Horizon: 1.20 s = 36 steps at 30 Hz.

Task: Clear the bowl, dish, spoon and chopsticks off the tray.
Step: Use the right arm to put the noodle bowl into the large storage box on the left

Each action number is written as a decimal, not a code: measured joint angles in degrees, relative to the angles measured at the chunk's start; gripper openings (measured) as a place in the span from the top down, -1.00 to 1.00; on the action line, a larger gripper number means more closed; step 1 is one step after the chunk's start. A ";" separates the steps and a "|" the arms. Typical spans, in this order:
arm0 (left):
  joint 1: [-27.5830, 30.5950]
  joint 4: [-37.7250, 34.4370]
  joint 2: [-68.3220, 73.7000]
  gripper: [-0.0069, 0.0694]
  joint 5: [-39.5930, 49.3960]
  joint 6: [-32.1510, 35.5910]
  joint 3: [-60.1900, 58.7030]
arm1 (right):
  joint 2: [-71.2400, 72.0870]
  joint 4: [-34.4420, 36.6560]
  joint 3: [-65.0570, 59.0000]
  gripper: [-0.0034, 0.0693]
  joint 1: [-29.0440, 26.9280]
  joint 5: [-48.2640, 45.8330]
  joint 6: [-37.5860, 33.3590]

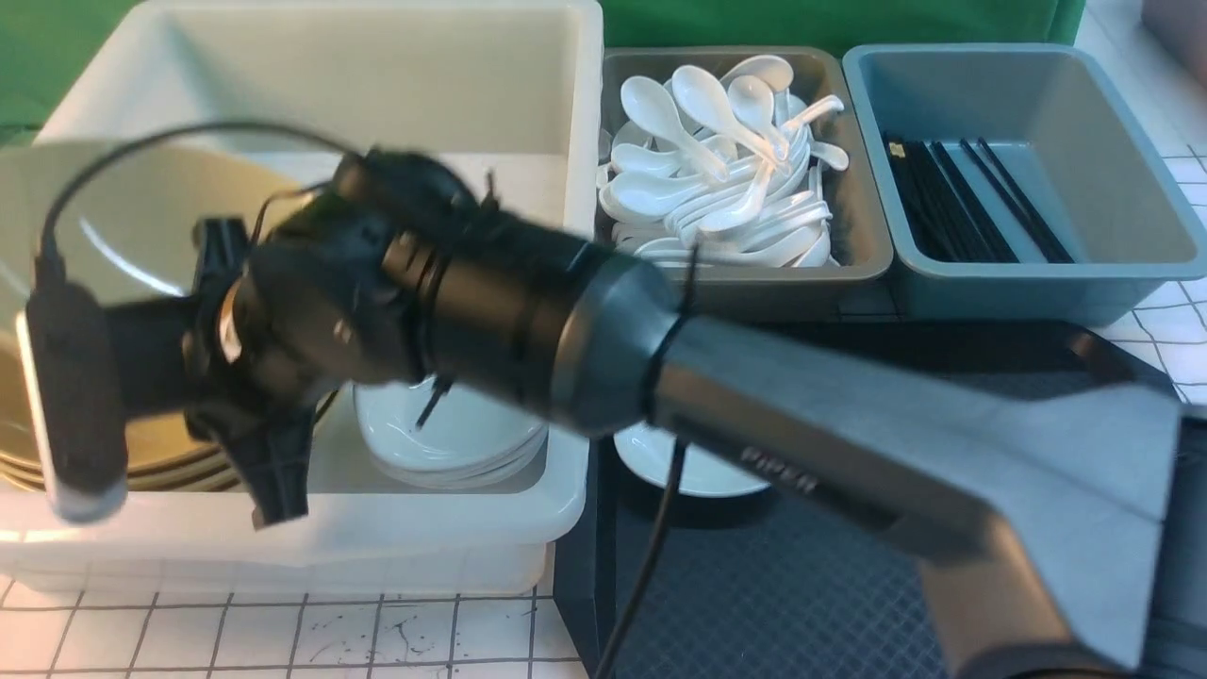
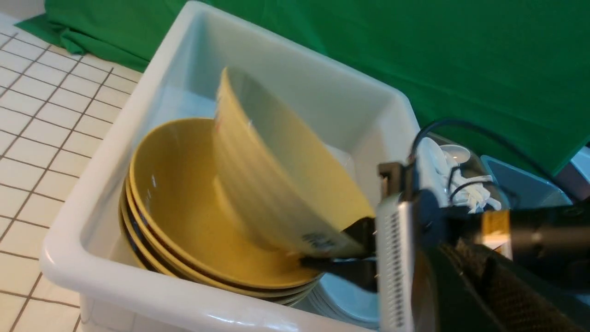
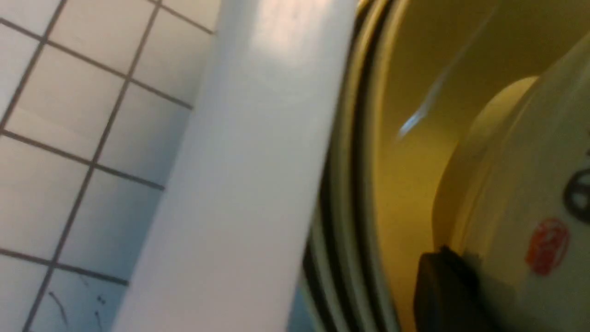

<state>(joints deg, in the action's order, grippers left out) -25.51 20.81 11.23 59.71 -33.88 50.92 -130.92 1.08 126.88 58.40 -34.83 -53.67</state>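
1. Right arm [image 1: 849,415]: crosses the tray [image 1: 754,585] to the white tub [image 1: 377,547].
2. Right gripper [image 2: 343,249]: pinching the rim of the bowl [image 2: 276,175], which tilts above stacked bowls [image 2: 184,207] in the tub.
3. Left gripper: unseen, pressed together.
4. Dish [image 1: 679,467]: on the tray.

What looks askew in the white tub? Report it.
The bowl stands steeply tilted, almost on edge, over the stack of tan bowls in the white tub, instead of nested flat. The right gripper pinches its rim, so it looks mid-placement rather than dropped. Nothing spilled or broken shows.
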 joint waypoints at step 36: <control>0.00 -4.97 -0.17 0.82 -1.19 3.53 0.00 | 5.33 -0.64 0.05 -0.12 0.54 -4.46 9.42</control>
<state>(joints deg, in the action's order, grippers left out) -25.51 15.83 11.06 58.52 -30.36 50.92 -125.59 0.44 126.93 58.94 -39.30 -44.24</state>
